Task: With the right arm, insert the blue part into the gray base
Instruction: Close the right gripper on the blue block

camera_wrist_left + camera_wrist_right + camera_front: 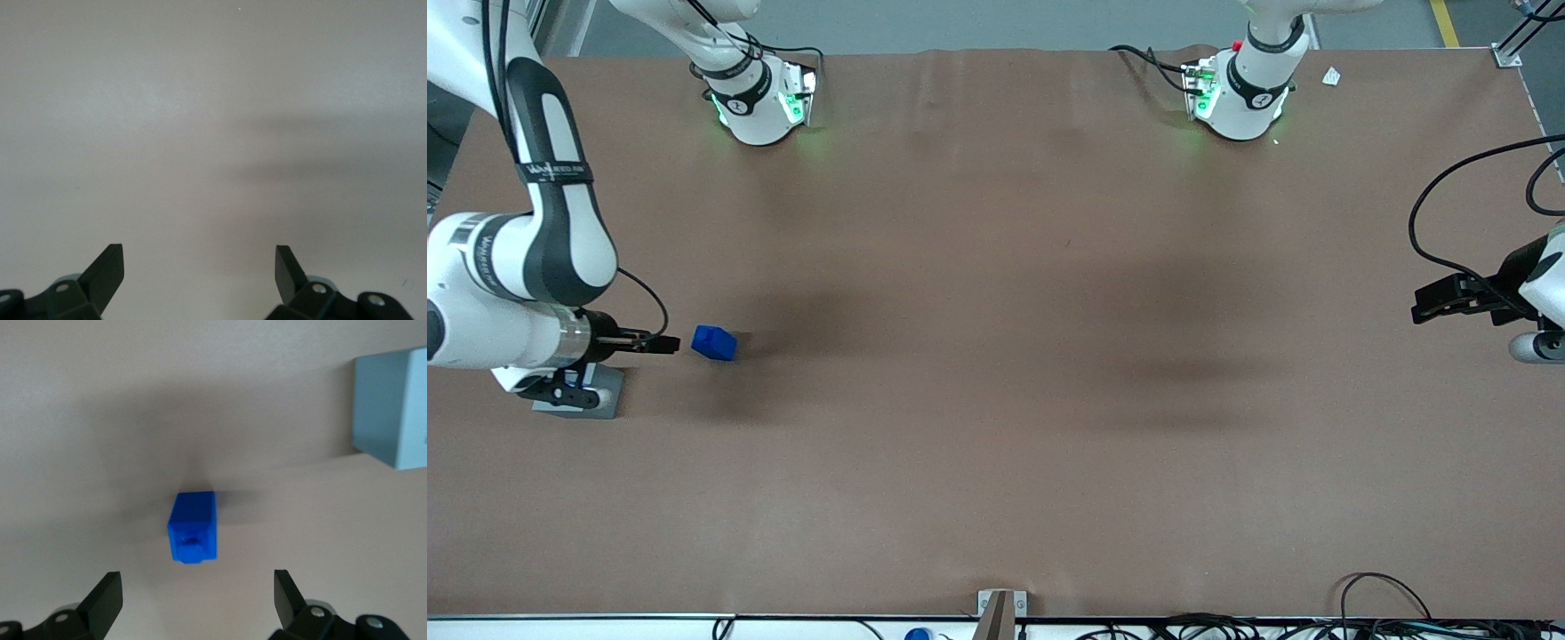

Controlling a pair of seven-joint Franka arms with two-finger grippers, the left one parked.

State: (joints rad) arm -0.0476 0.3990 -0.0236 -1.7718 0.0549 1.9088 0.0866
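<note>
While the blue part (714, 342) lies free on the brown table (996, 373) at the left-centre of the front frame, it is touched by nothing. Its square stub is seen facing the wrist camera, where the blue part (193, 527) is framed ahead of the spread fingers (107, 597), which grip nothing. The gripper (660, 343) is held well above the part's height, toward the working arm's end of the table. The gray base (578, 391) is partly covered by the right arm (511, 276), nearer the front camera than the gripper, and apart from the part.
</note>
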